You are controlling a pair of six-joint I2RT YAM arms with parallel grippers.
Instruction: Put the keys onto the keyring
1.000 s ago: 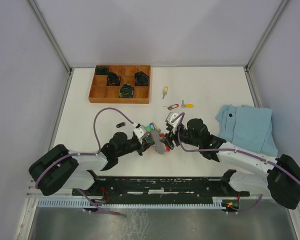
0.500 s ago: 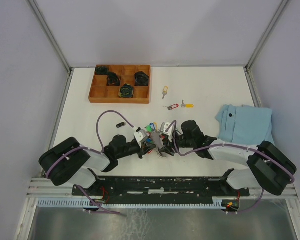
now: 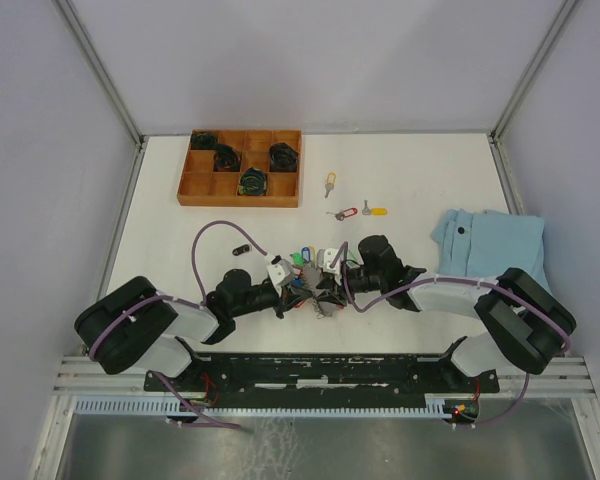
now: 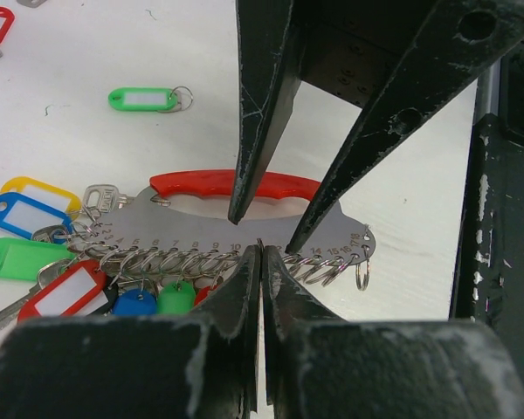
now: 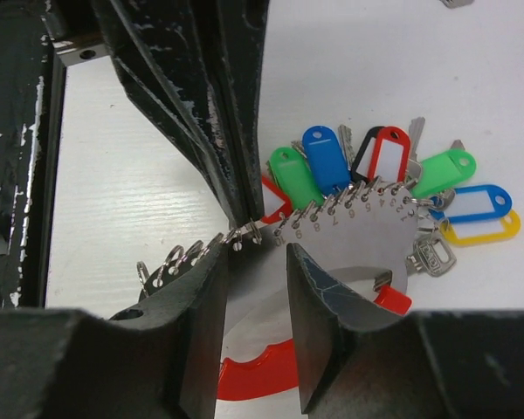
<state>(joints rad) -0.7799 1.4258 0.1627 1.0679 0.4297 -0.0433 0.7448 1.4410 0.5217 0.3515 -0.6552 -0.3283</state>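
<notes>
The keyring (image 3: 315, 287) is a grey numbered metal plate (image 4: 332, 223) with a red handle (image 4: 201, 184), a row of small rings, and blue, green, red and yellow tags (image 5: 325, 159). My left gripper (image 4: 262, 249) is shut, pinching one small ring at the plate's edge; it also shows in the top view (image 3: 296, 285). My right gripper (image 5: 255, 255) is open, its fingers (image 4: 262, 113) standing over the plate and red handle opposite the left one. Loose keys lie on the table: a green-tagged one (image 4: 145, 98), a red-tagged one (image 3: 346, 213), a yellow-tagged one (image 3: 377, 211) and another (image 3: 330, 183).
A wooden compartment tray (image 3: 195, 186) holding black items stands at the back left. A small black cylinder (image 3: 242, 248) lies behind the left arm. A folded blue cloth (image 3: 495, 255) lies at the right.
My right arm has come down and its open gripper has closed in on the keyring. The left gripper has kept its hold and barely moved.
</notes>
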